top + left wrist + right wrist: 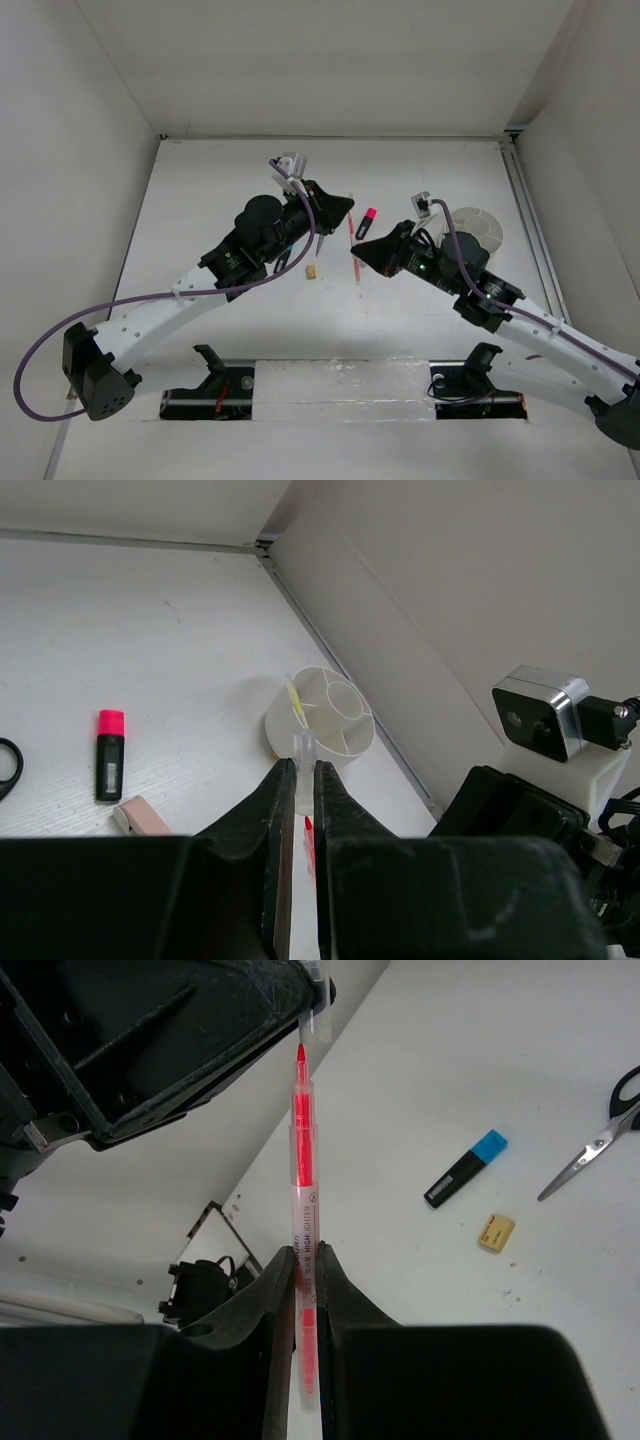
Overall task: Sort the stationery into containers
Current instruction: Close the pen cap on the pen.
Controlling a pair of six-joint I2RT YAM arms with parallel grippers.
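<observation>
- R fingers (282,1282) are gripping the thin red pen (303,1190) by its barrel, toward the rear half. The pen is being held off the bench (220,190) and is pointing at the L arm.
- L fingers (283,798) are pinching a small clear cap (303,748) at their very tips, w/ almost no gap showing btw them.
- The pen's red tip is sitting just at the mouth of the cap. I cannot tell if they are touching or a little apart.
- Step in hand, as I am judging it: both arms are working on the pen's cap together, mid-air, near the pink-red cap marker (367,222). The pics are not telling whether the cap is going on or coming off.
- The white tub (283,728) is standing on the R side of the bench, w/ the pale yellow stick (295,698) leaning in one compartment.
- Lying on the bench, not yet sorted: blue cap marker (465,1168), scissors (590,1148), tan eraser (313,271), pink eraser (140,815).
- Next move is probably calling for lining up cap and tip on one axis and seating the cap. Then L is letting go and R is carrying the pen over to a tub compartment.
</observation>
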